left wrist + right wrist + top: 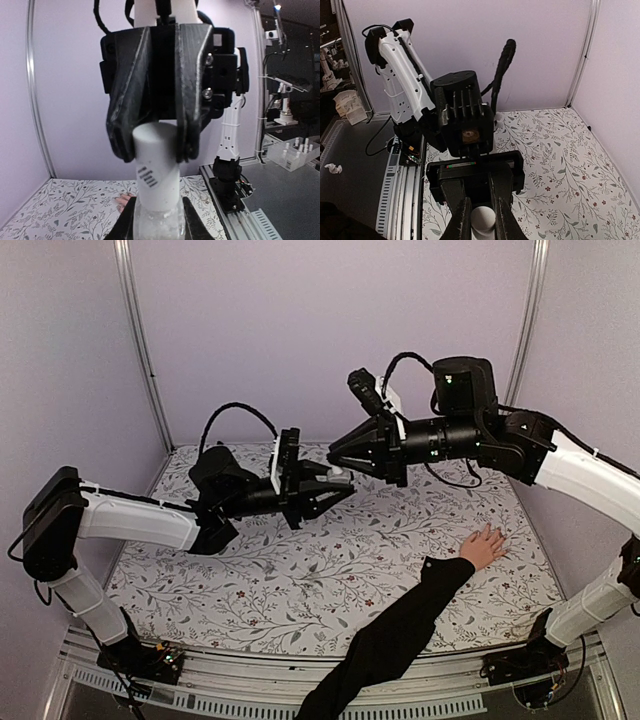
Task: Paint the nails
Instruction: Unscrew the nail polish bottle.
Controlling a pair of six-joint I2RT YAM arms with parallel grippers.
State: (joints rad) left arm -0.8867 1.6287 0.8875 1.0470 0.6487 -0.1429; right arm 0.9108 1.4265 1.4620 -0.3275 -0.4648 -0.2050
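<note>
Outward, the nails [496, 532] point far-right — sleeve [400, 630] running near-left.

Wears white shells on the long links of the left arm [140, 520] and the right arm [585, 475], with black housings at the joints and small green lights [450, 380] on the right arm's round motor cap. Trails a black cable [240, 412] in a loop above each wrist. Ends in the left gripper [345, 482] and the right gripper [335, 453], both matte black, with tapered fingers [130, 100] showing fine layered ridges, silver screws [207, 92] along one side and a white bracket [276, 465] behind the left one.
</note>
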